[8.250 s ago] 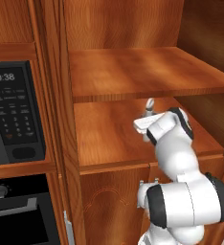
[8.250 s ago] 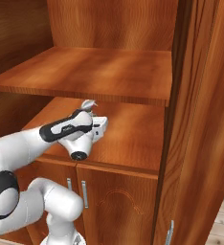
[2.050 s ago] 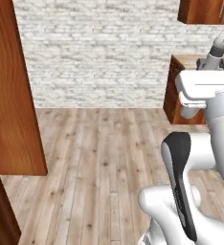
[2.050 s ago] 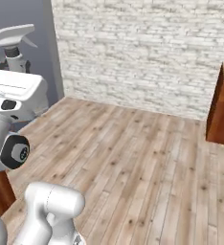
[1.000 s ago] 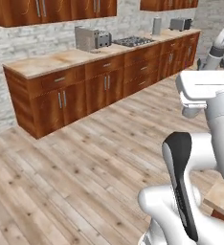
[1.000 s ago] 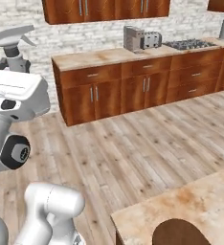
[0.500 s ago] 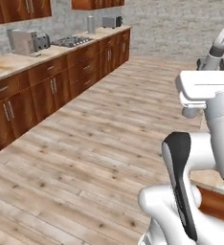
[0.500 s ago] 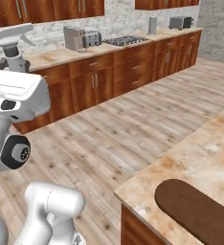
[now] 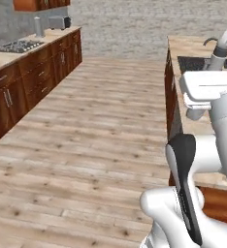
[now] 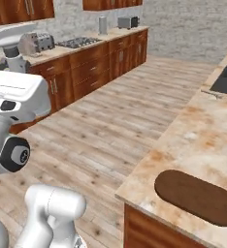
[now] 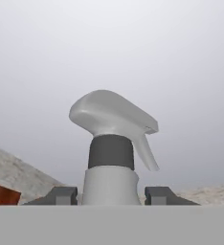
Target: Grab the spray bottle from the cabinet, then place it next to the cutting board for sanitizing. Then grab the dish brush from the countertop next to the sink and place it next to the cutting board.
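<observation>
In the hand view we see the two dark fingers (image 11: 63,195) standing one on each side of the spray bottle (image 11: 111,153), both pressed against its pale body just below the dark collar, so the gripper (image 11: 111,196) is clamped on the bottle. The bottle stands upright between them, its grey trigger head above the collar with the nozzle and lever on the right of that view, against a plain grey backdrop with a strip of pale stone wall low behind it. From the right base view we pick out the same grey trigger head (image 10: 12,41) standing above the white hand at the upper left, well above the floor. From the left base view the bottle's head (image 9: 224,44) shows at the upper right, above the white arm. Below and to the right in the right base view lies the tabletop (image 10: 198,140), a beige marbled slab with orange-brown blotches. The dark oval cutting board (image 10: 198,196) lies flat near its close edge, well apart from the bottle. The dark sink (image 10: 226,80) is set in the slab farther along. Its faucet (image 9: 211,40) curves beside the basin in the left base view. A wooden plank floor (image 9: 96,140) runs between this slab and a row of brown drawer units (image 10: 93,60) along the far wall.
</observation>
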Motion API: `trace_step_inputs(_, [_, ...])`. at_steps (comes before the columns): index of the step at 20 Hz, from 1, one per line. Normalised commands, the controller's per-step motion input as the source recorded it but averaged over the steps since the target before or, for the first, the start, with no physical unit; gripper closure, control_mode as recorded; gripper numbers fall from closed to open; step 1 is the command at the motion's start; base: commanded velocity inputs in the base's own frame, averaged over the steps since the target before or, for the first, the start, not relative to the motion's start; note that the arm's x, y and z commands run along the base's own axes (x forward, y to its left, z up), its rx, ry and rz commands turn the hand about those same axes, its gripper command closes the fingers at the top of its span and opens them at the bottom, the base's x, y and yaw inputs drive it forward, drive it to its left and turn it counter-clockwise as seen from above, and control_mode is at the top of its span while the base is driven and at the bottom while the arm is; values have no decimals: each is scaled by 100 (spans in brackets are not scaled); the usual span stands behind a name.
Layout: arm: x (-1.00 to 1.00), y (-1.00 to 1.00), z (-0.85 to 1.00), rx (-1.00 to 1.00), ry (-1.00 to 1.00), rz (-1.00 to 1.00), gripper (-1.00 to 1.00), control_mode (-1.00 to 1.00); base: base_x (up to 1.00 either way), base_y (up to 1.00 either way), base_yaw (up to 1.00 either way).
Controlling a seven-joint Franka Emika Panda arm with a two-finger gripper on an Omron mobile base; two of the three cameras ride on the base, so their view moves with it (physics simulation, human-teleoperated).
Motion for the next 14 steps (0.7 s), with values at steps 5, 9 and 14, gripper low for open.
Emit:
trace_step_inputs(5, [0,0,0,0,0,0,100,100,13,52,-83])
trace_step_inputs(9, [0,0,0,0,0,0,100,100,17,82,-73])
trace_step_inputs(14, [0,0,0,0,0,0,100,100,28,100,-49])
